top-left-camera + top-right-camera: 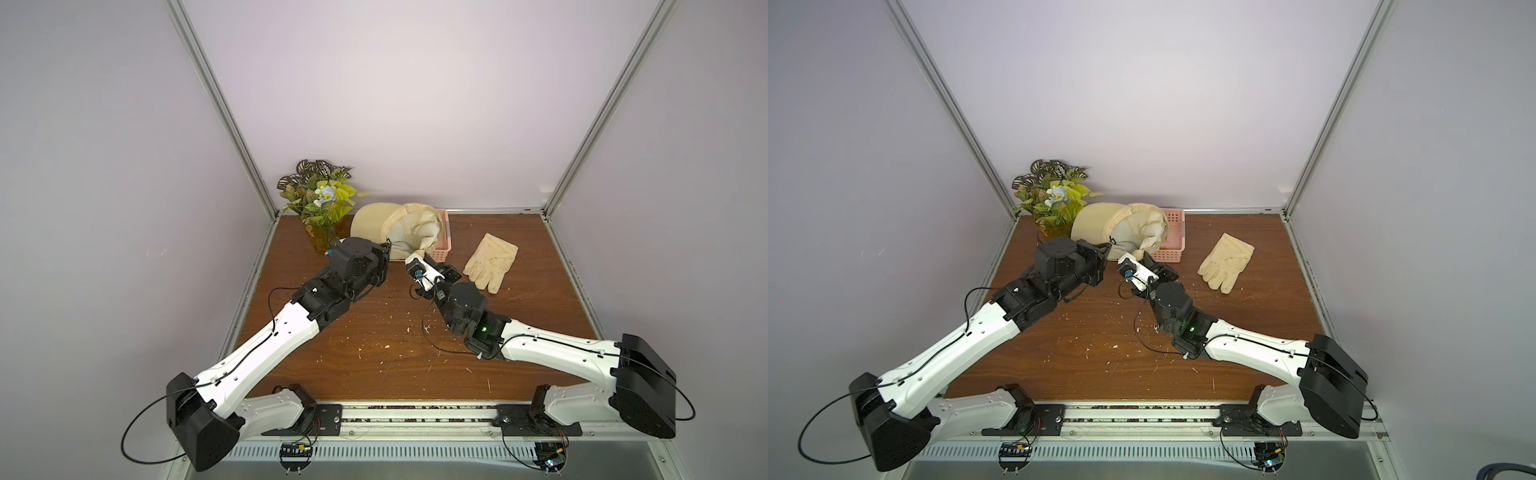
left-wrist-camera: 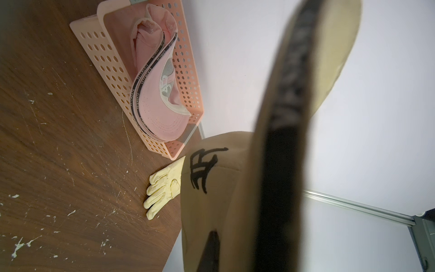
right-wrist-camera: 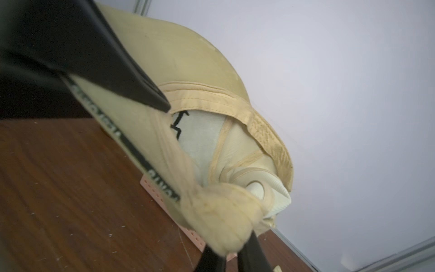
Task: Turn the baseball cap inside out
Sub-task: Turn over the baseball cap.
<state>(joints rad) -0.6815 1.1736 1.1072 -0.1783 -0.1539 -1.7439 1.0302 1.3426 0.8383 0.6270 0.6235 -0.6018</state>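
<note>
Pink basket [image 2: 113,70] holds pink cap [image 2: 155,99]; both grippers grip beige cap [image 1: 409,232].

Left tool [image 1: 384,253] clamped shut, right tool [image 1: 422,254] pinched closed, arms converging

pale lilac matte walls [image 1: 395,104] on three sides, met at both back corners by slanting silver aluminium frame posts [image 1: 216,104]. dark brown scratched wood-grain tabletop [image 1: 374,340] below, flecked with small white chips and edged along its sides by grey metal rails [image 1: 1304,270]. at the near edge, a slotted light-grey metal strip [image 1: 395,451]. lit softly and evenly, brightest on the back wall.
</note>
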